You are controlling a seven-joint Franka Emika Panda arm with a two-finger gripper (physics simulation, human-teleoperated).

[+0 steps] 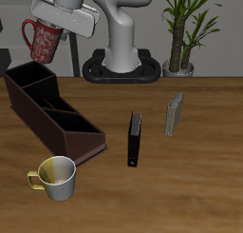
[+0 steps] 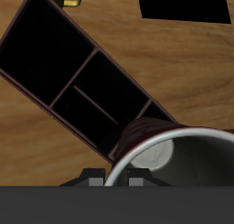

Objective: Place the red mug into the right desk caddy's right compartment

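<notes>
The red mug (image 1: 43,42), dark red with pale speckles, hangs tilted in the air, and my gripper (image 1: 49,26) is shut on its rim. It is high above the far-back end of the right desk caddy (image 1: 47,125), a long maroon box lying diagonally on the table. The right compartment (image 1: 28,79) is the squarish end section roughly below the mug. The wrist view shows the mug's grey inside (image 2: 187,168) close up, covering most of that end of the caddy (image 2: 96,54). The caddy's narrow slots and its other end section stay visible there.
A cream-yellow mug (image 1: 55,177) stands near the caddy's front end. A black book (image 1: 135,139) and a grey book (image 1: 173,113) stand upright farther along the table. The robot's base (image 1: 119,61) and a potted plant (image 1: 180,37) are at the back.
</notes>
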